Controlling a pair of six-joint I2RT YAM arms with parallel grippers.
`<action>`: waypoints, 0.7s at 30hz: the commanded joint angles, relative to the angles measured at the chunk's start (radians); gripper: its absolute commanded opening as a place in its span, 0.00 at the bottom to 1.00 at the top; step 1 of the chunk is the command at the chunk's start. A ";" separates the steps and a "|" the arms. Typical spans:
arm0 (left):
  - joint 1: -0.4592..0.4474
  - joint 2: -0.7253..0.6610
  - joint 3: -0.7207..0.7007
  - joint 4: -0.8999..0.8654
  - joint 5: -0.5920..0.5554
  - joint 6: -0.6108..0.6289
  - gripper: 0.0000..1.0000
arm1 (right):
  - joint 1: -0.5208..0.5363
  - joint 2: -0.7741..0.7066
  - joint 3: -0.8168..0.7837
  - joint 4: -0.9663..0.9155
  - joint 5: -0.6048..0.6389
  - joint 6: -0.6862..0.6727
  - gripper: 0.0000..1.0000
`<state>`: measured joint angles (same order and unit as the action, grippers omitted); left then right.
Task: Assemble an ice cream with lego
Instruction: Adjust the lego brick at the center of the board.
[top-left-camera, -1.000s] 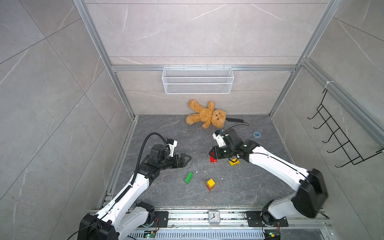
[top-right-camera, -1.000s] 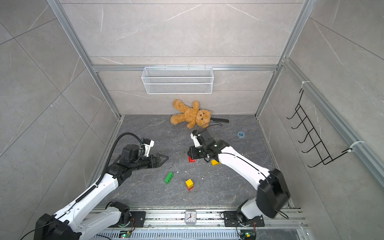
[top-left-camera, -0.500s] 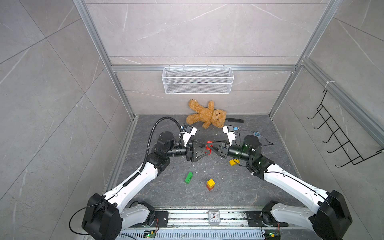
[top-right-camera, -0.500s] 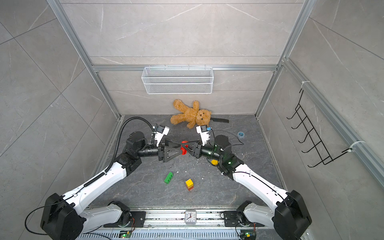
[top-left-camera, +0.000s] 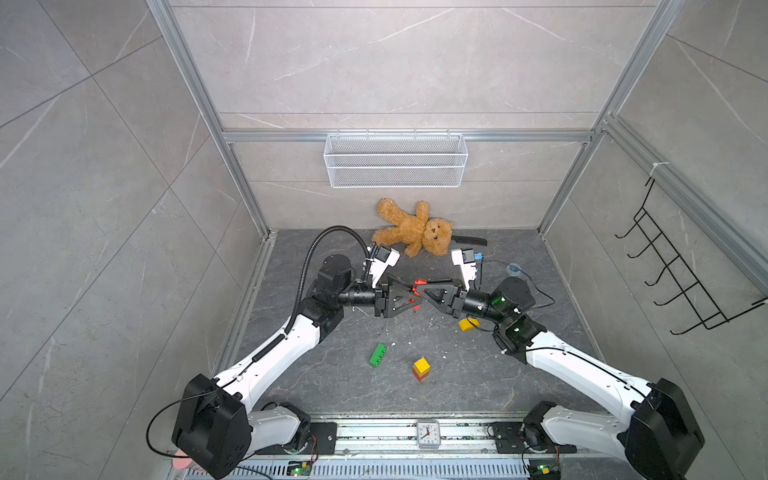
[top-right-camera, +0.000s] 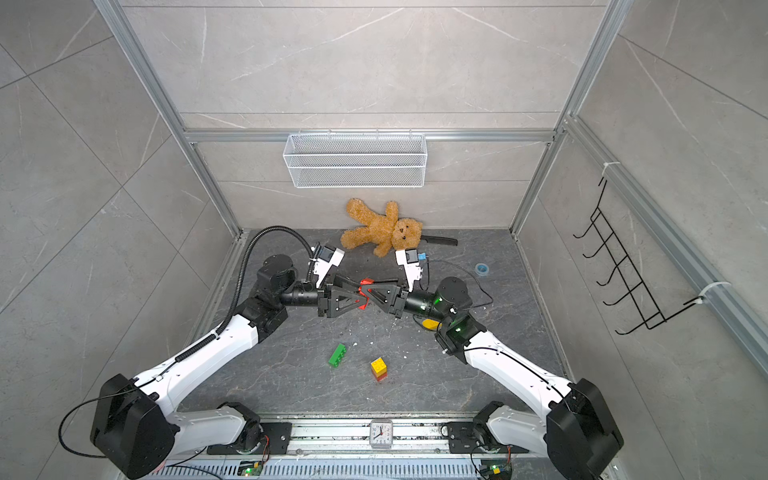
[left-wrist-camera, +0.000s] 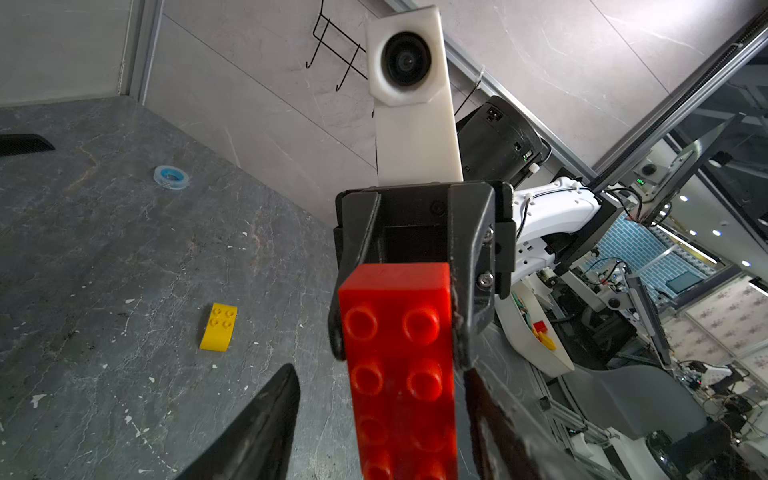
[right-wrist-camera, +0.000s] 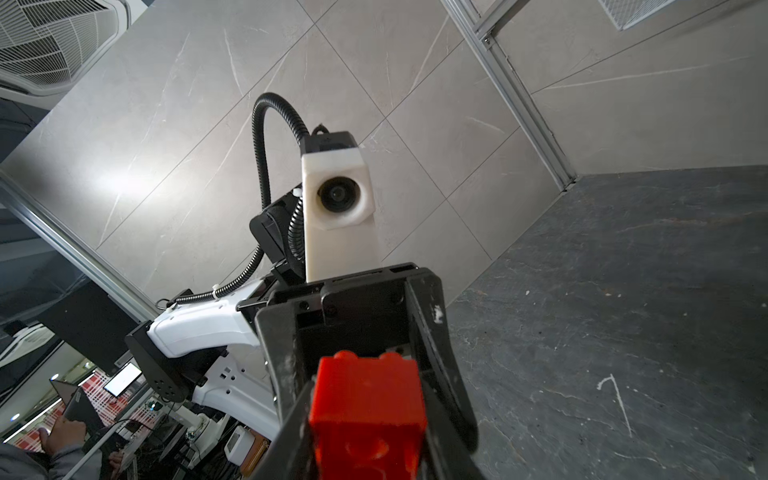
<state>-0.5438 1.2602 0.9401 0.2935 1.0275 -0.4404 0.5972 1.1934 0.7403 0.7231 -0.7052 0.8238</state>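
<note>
Red brick (left-wrist-camera: 399, 353) is up off the surface (top-left-camera: 332, 386), mid-scene, between the two arms. Right gripper (left-wrist-camera: 401, 328) is clamped on one end of it. Left gripper (top-left-camera: 414, 293) straddles the other end, jaws not closed: one finger (left-wrist-camera: 266, 428) stands clear of the brick, the other looks to be against it. Nearer the robot's base, green brick (top-left-camera: 377, 355) lies flat and yellow-on-red stack (top-left-camera: 421, 369) stands near it, apart. Rounded yellow brick (left-wrist-camera: 218, 328) lies below the right wrist. Teddy bear (top-left-camera: 409, 228) lies farthest back.

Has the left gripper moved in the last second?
Yes: left gripper went up and toward the right gripper, around the right gripper's red brick.
</note>
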 joint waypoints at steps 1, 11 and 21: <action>-0.005 -0.022 0.038 0.004 0.034 0.027 0.56 | 0.008 0.013 -0.011 0.055 -0.022 0.023 0.33; -0.028 -0.025 0.071 -0.099 0.011 0.072 0.32 | 0.010 0.013 -0.019 0.062 0.032 0.013 0.38; -0.028 0.006 0.156 -0.347 -0.067 0.188 0.16 | 0.007 -0.090 0.004 -0.217 0.157 -0.138 0.77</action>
<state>-0.5690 1.2606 1.0389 0.0570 0.9993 -0.3351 0.6018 1.1717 0.7292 0.6472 -0.6144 0.7708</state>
